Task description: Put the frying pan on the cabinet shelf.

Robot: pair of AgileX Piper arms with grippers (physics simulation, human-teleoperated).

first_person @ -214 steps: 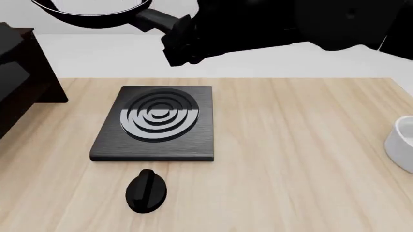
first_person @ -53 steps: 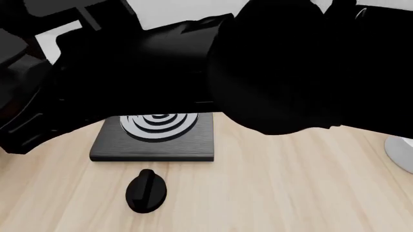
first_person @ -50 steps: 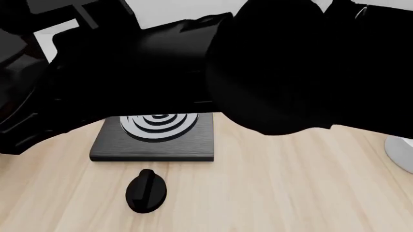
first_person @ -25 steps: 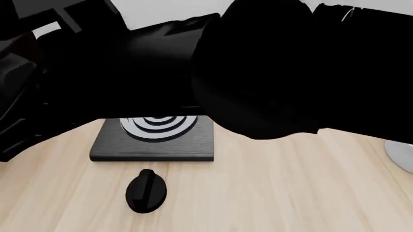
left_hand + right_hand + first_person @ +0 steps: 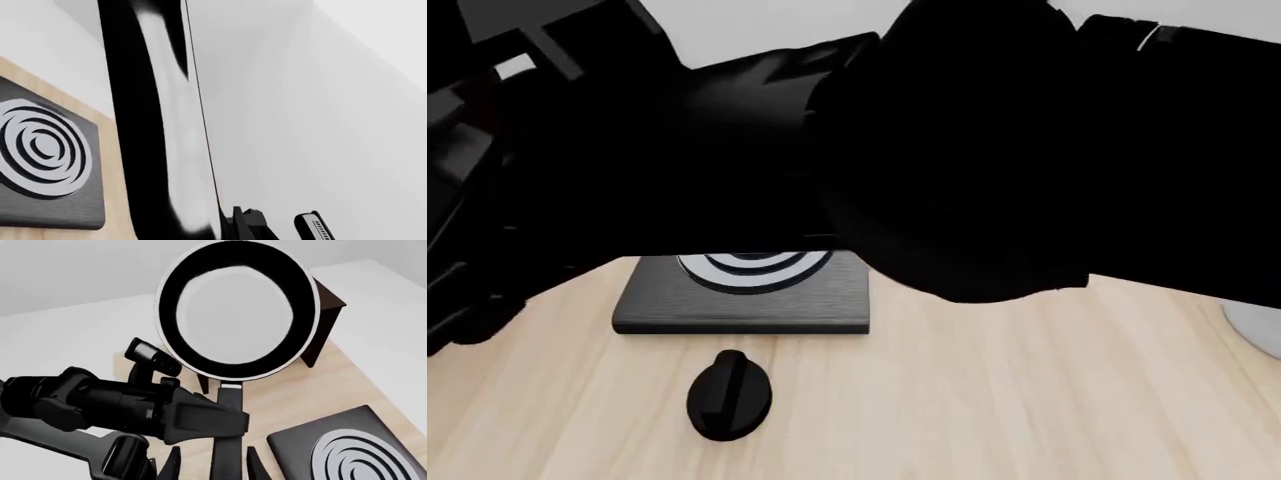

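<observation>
Arms drift slightly left in front view over last half second. My right pincer (image 5: 213,460) clamps frying pan (image 5: 235,310) handle, pan aloft upper-centre, near cabinet (image 5: 327,325), not shelved yet; left pincer (image 5: 273,227) state unclear

No text, label, brand, number or sign can be read in any of the three views
</observation>
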